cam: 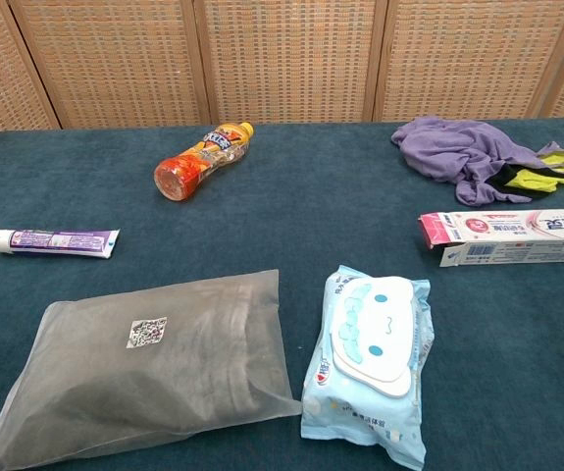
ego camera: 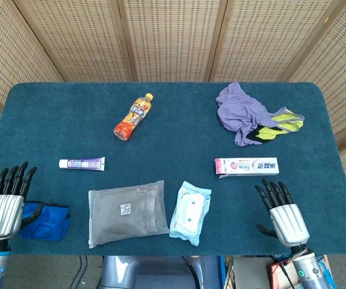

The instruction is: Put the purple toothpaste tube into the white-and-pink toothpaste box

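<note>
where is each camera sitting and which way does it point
Head view: high above the near edge, looking steeply down on the whole table; the left hand and right hand show, both open.
Chest view: low at the near edge, looking across the table toward the wicker screen; no part of the robot shows.
Shared: toothpaste tube, toothpaste box, bottle, wipes pack.

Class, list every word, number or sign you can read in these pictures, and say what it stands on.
Toothpaste box: print too blurred to read.
Toothpaste tube: print too small.
Grey pouch: QR-style code only, no words.
Bottle: label unreadable.
Wipes pack: cartoon face, text too small.
</note>
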Action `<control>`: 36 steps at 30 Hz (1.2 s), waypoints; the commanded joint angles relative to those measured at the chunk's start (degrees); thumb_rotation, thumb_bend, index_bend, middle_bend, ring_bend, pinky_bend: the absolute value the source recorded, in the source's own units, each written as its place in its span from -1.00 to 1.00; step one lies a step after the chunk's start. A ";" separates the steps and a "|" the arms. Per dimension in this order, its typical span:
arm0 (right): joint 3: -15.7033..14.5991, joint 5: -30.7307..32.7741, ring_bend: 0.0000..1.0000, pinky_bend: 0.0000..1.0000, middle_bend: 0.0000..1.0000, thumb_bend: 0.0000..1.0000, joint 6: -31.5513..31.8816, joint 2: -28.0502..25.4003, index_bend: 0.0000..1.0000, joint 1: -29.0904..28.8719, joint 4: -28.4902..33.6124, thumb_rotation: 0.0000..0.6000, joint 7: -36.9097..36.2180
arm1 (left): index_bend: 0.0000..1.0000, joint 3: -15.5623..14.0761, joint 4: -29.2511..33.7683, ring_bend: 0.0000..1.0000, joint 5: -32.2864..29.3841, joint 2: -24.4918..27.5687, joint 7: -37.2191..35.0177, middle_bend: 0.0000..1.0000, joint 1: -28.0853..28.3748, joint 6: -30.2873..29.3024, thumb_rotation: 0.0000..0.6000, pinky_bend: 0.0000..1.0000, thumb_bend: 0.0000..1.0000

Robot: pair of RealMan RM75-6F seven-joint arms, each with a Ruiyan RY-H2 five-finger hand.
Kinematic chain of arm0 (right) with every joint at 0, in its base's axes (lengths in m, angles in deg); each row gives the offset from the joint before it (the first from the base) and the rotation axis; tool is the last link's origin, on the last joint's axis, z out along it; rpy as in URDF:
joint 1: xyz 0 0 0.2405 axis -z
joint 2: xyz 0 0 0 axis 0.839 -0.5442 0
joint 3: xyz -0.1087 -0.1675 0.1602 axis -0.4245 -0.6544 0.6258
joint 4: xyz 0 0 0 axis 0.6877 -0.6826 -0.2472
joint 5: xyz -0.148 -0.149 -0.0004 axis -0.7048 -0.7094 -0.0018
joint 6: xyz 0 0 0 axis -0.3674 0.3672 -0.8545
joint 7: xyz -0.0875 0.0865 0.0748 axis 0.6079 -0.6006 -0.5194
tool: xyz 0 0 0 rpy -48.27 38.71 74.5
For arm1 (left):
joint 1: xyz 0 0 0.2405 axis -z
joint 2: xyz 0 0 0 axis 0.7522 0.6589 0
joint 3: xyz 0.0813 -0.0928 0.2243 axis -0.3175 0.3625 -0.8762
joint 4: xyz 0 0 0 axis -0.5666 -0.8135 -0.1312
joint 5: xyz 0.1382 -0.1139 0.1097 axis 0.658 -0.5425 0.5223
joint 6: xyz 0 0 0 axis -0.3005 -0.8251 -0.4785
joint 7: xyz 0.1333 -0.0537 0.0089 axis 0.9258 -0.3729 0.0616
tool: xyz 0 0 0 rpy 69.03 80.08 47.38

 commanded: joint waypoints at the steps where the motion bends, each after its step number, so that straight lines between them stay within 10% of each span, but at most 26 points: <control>1: 0.01 0.06 -1.00 -1.00 -1.00 -0.70 -0.08 -0.03 -0.95 -0.01 -0.04 1.00 -0.01 | -1.00 0.05 0.00 -1.00 -0.05 -0.02 0.01 -1.00 0.00 -0.03 1.00 -1.00 -0.39; 36: 0.69 -1.03 -1.00 -1.00 -1.00 -0.70 2.36 0.02 -1.00 0.38 -0.71 1.00 -1.30 | -1.00 0.08 -0.40 -1.00 0.44 -0.55 -0.10 -1.00 0.29 0.20 1.00 -1.00 -0.39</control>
